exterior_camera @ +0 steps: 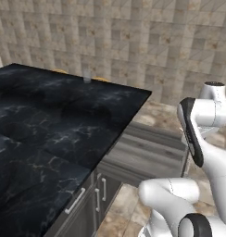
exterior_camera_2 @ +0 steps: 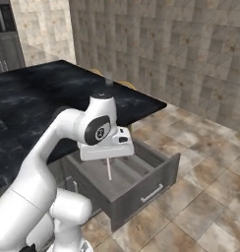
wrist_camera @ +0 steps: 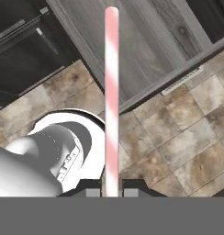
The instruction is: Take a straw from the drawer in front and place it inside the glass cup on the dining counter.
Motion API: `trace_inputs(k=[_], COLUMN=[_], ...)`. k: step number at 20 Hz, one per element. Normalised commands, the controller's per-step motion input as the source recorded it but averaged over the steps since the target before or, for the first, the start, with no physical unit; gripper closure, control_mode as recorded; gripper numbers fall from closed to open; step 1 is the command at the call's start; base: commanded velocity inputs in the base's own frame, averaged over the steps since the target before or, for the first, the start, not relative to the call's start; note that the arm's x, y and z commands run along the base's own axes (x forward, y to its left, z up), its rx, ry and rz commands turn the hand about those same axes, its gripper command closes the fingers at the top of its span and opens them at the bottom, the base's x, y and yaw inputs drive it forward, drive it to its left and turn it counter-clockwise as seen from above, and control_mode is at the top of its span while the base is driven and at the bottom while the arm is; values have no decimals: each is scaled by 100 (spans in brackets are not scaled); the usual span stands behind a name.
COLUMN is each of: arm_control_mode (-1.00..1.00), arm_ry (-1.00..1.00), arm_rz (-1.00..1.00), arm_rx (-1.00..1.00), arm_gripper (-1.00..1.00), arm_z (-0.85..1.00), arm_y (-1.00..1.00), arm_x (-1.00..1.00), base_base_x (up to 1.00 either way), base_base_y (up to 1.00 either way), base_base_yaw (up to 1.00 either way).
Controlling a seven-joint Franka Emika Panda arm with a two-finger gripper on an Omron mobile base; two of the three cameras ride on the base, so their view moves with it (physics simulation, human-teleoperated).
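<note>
gripper (wrist_camera: 112,193) clenched on straw (wrist_camera: 112,92) | straw lifted clear above open drawer (exterior_camera_2: 141,184) | pick done | left: carry to glass cup (exterior_camera: 87,76) at dining counter (exterior_camera: 50,120) far edge, insert

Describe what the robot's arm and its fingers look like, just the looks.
The arm is glossy white, built of rounded tubular links with dark grey to black rings and caps at the joints. One round dark cap near the wrist carries a small white emblem. The hand is a flat white block. The fingers are small and dark with grey pads. No loose cables show.
</note>
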Motion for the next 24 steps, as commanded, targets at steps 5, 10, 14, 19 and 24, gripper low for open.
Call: trace_inputs(k=[5, 10, 14, 19, 24], arm_control_mode=[100, 100, 100, 100, 100], arm_ry=[0, 0, 0, 0, 0], arm_rz=[0, 0, 0, 0, 0], arm_rx=[0, 0, 0, 0, 0], arm_gripper=[100, 100, 100, 100, 100], arm_z=[0, 0, 0, 0, 0], arm_y=[0, 0, 0, 0, 0], arm_x=[0, 0, 0, 0, 0], base_base_x=[-71, -34, 0, 49, 97], base_base_y=[-34, -88, -100, -82, -54], base_base_yaw=[-2, 0, 0, 3, 9])
